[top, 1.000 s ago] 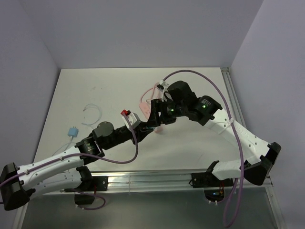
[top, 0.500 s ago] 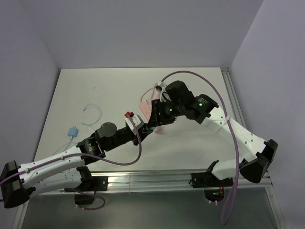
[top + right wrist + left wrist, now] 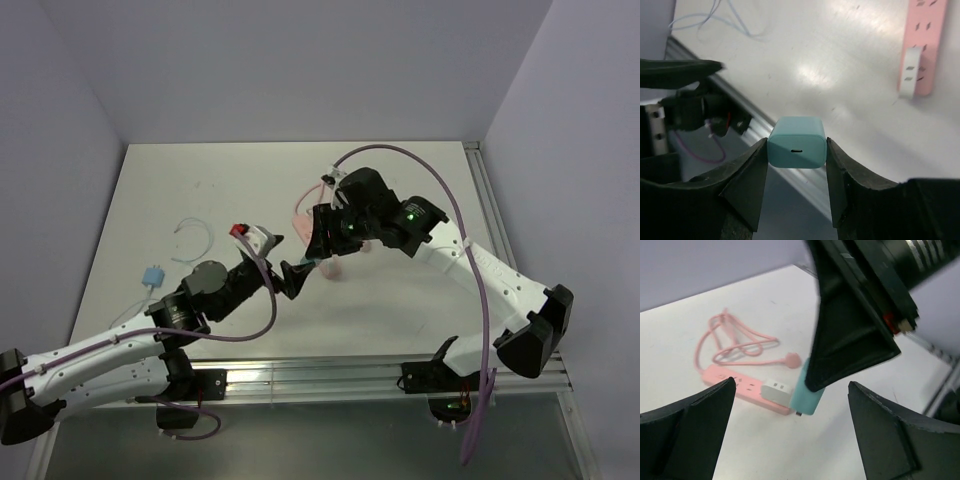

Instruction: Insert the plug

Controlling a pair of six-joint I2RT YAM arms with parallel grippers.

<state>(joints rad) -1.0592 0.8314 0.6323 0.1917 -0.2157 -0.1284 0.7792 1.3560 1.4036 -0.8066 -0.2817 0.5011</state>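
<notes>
light-blue block (image 3: 152,274): lies on the table (image 3: 210,190) at far left with a pale wire (image 3: 196,233), well apart from both arms.
left gripper (image 3: 286,258): fingers spread wide, holding nothing. It has drawn back from the right gripper (image 3: 796,150), which it was crowding a second ago.
plug (image 3: 796,134): teal, lifted off the table and pinched by its sides, its small port facing the right wrist camera.
right gripper: narrow, clamped on the plug, which it now carries alone.
power strip (image 3: 732,384): pink, flat on the table just beyond the plug, with a white adapter (image 3: 776,390) already seated in it.
meaning: the handover looks finished. What is left is lowering the plug into a free socket.
</notes>
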